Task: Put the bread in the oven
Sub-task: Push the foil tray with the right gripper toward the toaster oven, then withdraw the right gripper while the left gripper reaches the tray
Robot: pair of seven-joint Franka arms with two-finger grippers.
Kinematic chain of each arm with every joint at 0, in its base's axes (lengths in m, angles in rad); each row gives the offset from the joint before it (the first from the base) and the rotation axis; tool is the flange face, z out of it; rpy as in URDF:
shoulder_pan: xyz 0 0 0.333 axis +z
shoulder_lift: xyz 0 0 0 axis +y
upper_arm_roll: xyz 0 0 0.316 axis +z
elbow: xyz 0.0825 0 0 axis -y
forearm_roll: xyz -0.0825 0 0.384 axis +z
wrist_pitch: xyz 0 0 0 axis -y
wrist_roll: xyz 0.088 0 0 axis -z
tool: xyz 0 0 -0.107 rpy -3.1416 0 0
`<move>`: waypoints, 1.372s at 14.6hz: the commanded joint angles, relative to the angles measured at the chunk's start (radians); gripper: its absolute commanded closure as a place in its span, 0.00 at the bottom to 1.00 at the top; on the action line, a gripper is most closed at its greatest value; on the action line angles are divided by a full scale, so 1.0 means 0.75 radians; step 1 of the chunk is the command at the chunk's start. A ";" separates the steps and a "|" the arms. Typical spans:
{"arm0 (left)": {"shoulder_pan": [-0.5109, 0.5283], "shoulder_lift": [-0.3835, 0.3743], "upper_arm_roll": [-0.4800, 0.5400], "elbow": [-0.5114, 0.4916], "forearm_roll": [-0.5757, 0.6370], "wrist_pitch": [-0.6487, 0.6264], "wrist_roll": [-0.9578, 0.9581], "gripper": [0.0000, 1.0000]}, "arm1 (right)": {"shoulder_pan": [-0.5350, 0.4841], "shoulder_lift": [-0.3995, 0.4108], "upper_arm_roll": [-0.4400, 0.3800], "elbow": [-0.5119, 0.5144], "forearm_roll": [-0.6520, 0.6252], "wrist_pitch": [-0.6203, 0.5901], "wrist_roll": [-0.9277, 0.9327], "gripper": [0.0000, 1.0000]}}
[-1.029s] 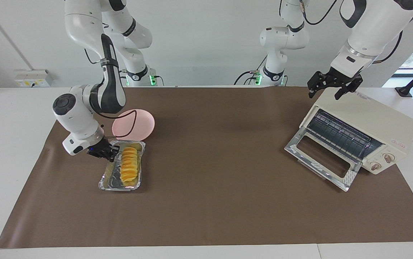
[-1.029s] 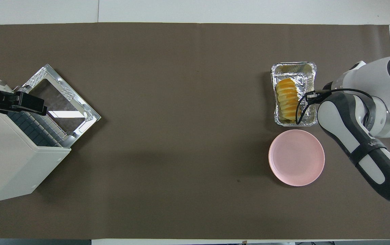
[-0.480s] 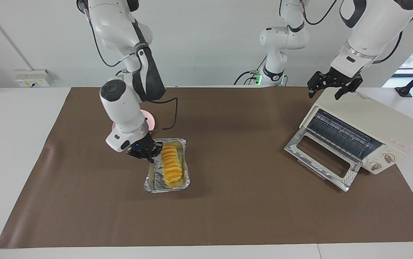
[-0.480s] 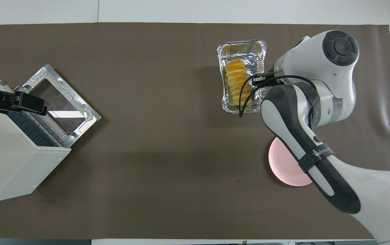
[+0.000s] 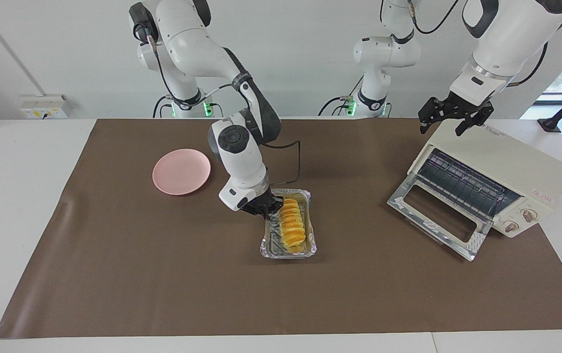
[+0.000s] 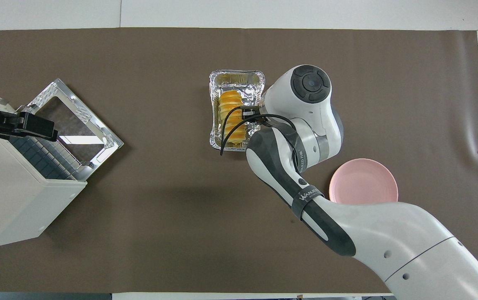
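One camera sits high across the table, facing the robots. The other looks steeply down from above them. Both share the brown mat (image 5: 163, 274) (image 6: 138, 233).

pink plate (image 5: 181, 171) | foil tray (image 5: 272, 249) | brown mat (image 5: 163, 274)

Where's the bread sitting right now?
The bread lies in the foil tray mid-table, between the pink plate and the open oven, with the right pincer at the tray's rim.
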 commanded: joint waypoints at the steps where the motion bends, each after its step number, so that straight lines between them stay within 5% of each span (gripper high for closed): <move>1: -0.008 -0.035 0.012 -0.038 -0.019 0.022 0.006 0.00 | 0.004 0.013 -0.001 0.028 0.024 0.010 0.025 1.00; 6: -0.008 -0.035 0.014 -0.038 -0.019 0.022 0.006 0.00 | 0.045 0.044 -0.003 0.023 0.018 0.035 0.109 0.95; 10: -0.008 -0.035 0.012 -0.038 -0.019 0.024 0.006 0.00 | 0.041 0.044 -0.005 0.046 0.014 -0.016 0.111 0.27; 12: -0.008 -0.035 0.012 -0.038 -0.019 0.024 0.006 0.00 | 0.025 0.042 -0.015 0.172 0.008 -0.187 0.111 0.08; 14: -0.008 -0.035 0.012 -0.038 -0.019 0.024 0.006 0.00 | -0.041 0.017 -0.017 0.311 0.002 -0.364 0.101 0.02; 20: -0.008 -0.035 0.012 -0.038 -0.019 0.022 0.006 0.00 | -0.270 -0.297 -0.019 0.224 -0.045 -0.593 -0.151 0.00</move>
